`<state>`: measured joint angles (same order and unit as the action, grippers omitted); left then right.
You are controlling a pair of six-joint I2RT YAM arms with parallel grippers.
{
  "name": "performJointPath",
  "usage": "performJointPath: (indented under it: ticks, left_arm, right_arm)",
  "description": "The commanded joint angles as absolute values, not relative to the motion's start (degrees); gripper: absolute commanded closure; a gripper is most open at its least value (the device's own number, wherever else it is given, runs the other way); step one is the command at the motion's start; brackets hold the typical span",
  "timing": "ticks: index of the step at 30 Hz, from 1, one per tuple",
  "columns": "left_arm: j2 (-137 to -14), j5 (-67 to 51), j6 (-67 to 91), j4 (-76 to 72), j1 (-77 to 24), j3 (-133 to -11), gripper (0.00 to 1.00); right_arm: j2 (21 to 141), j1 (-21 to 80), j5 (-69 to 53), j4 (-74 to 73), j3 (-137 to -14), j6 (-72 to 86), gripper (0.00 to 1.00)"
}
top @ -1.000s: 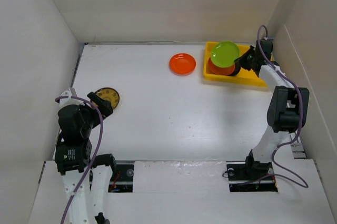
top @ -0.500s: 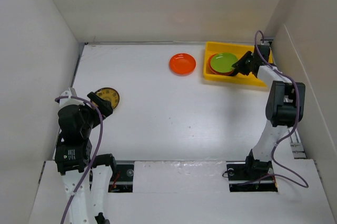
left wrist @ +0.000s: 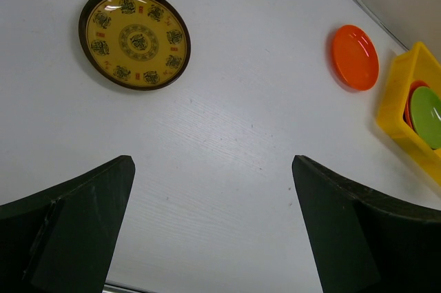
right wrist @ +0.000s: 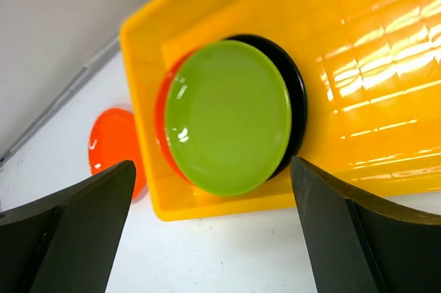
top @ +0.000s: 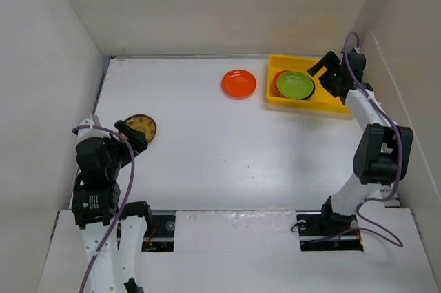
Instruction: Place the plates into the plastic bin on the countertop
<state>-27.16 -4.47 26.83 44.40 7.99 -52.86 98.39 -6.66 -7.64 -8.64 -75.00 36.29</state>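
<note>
The yellow plastic bin (top: 289,102) stands at the back right of the white countertop (top: 220,148). In it a lime green plate (top: 295,84) (right wrist: 227,117) lies flat on a black plate (right wrist: 298,93) and an orange plate (right wrist: 161,127). My right gripper (top: 324,69) (right wrist: 212,163) hangs open just right of this stack, holding nothing. Another orange plate (top: 238,83) (left wrist: 355,57) lies on the countertop left of the bin. At the left lies a brown-and-gold plate (top: 141,127) (left wrist: 134,38). My left gripper (top: 132,136) (left wrist: 212,160) is open and empty just short of it.
White walls close in the countertop at the left, back and right. The bin's right half (right wrist: 372,65) is bare yellow floor. Both arm bases sit at the near edge.
The right gripper opened and let go of the lime green plate, which dropped flat onto the stack in the bin. The gripper drew back to the right. The left arm stayed still.
</note>
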Motion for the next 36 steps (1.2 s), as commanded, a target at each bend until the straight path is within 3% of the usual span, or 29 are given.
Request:
performJointPath:
  ticks: [1,10,15,18,22,28,36]
  left_arm:
    - [-27.4,-4.9,26.2,43.0,7.8,-52.6,0.0]
    - [-27.4,-4.9,26.2,43.0,7.8,-52.6,0.0]
    - [-27.9,-4.9,26.2,43.0,7.8,-52.6,0.0]
    - [-27.9,-4.9,26.2,43.0,7.8,-52.6,0.0]
    - [-28.5,-1.3,28.0,43.5,7.8,-53.2,0.0]
    - [-28.5,7.4,35.5,45.9,8.9,-54.8,0.0]
    - [-29.5,9.6,37.7,44.7,8.9,-55.9,0.0]
  right_arm:
    - [93.7,-2.6,-4.7,-9.1,-73.7,33.2,0.0]
    - [93.9,16.5,-10.5,0.9,-68.1,34.6,0.0]
    - [100.9,29.2,-9.6,8.6,-69.7,39.5,0.0]
    - [107.7,33.0,-16.7,13.3,-71.8,42.4,0.04]
    - [120.1,42.5,-23.5,18.3,-80.8,44.6,0.07]
    - [134.7,48.0,-26.4,20.9,-95.3,52.2,0.16]
    - [149.3,51.9,-20.0,7.1,-119.8,58.1,0.24]
